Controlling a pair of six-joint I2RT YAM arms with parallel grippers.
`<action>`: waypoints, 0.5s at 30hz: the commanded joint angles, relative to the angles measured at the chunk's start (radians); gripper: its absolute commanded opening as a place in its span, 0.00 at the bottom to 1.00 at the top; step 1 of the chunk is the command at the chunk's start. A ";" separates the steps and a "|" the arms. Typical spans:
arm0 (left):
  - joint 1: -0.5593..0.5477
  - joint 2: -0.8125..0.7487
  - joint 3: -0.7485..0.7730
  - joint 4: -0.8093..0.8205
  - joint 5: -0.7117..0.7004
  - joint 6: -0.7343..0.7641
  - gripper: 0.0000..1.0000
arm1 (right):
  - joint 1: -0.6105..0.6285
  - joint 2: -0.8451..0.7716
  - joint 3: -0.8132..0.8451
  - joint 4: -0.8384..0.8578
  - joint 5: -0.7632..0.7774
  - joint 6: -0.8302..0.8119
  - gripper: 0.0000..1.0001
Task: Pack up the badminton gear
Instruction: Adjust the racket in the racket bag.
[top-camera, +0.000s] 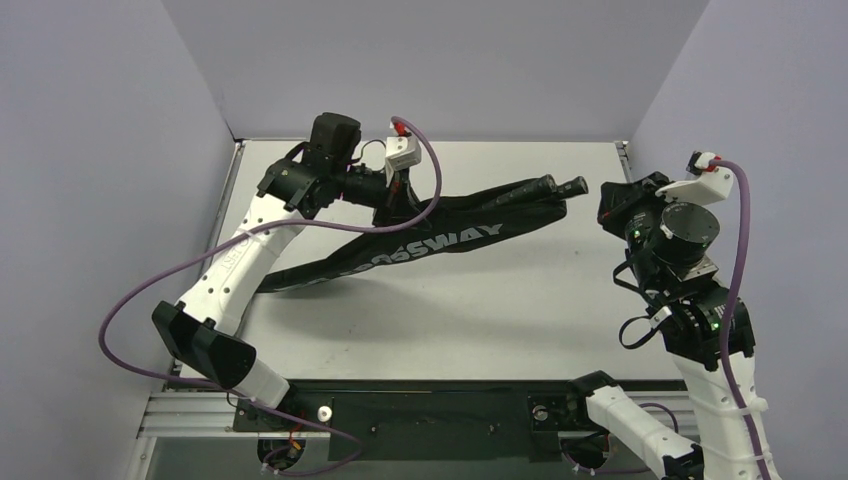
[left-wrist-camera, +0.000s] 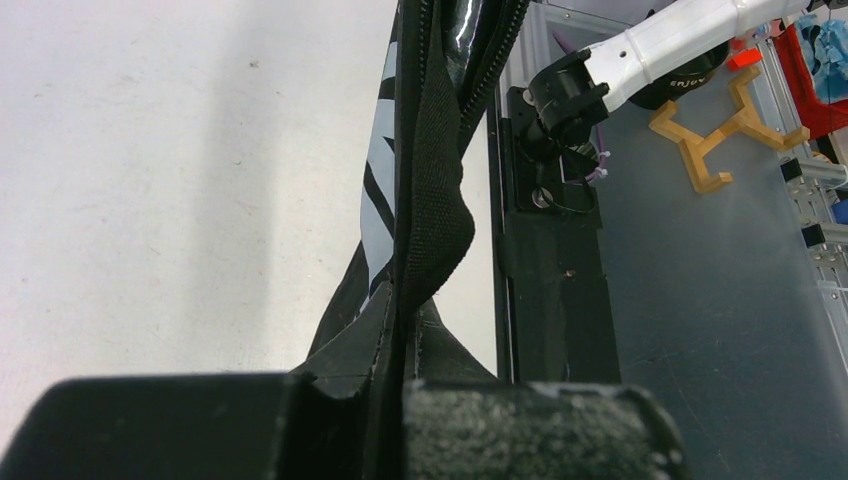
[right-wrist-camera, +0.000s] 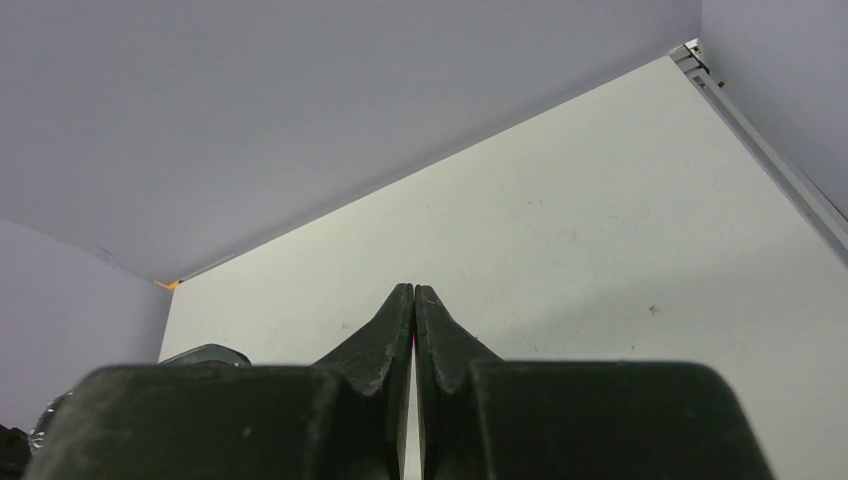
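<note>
The black racket bag (top-camera: 420, 245) with white "CROSSWAY" lettering is held up slantwise above the table, its narrow end pointing right. Two black racket handles (top-camera: 560, 185) poke out of that end. My left gripper (top-camera: 388, 195) is over the bag's upper edge. In the left wrist view it (left-wrist-camera: 410, 310) is shut on the bag's black webbing strap (left-wrist-camera: 432, 190), next to the zip edge (left-wrist-camera: 480, 60). My right gripper (top-camera: 615, 200) hovers just right of the handle tips. Its fingers (right-wrist-camera: 414, 292) are pressed together with nothing between them.
Grey walls close in the table at the back and both sides. A metal rail (right-wrist-camera: 760, 140) runs along the right edge. The arm bases sit on a black bar (top-camera: 420, 410) at the near edge. An orange bracket (left-wrist-camera: 720, 135) lies off the table.
</note>
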 joint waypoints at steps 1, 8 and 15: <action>0.002 -0.056 -0.004 0.050 0.058 -0.010 0.00 | -0.008 -0.014 0.031 0.069 -0.030 0.024 0.00; 0.000 -0.071 -0.036 0.086 0.055 -0.029 0.00 | -0.008 -0.009 0.036 0.099 -0.069 0.041 0.00; -0.003 -0.073 -0.047 0.100 0.044 -0.035 0.00 | -0.007 0.016 -0.006 0.145 -0.195 0.089 0.00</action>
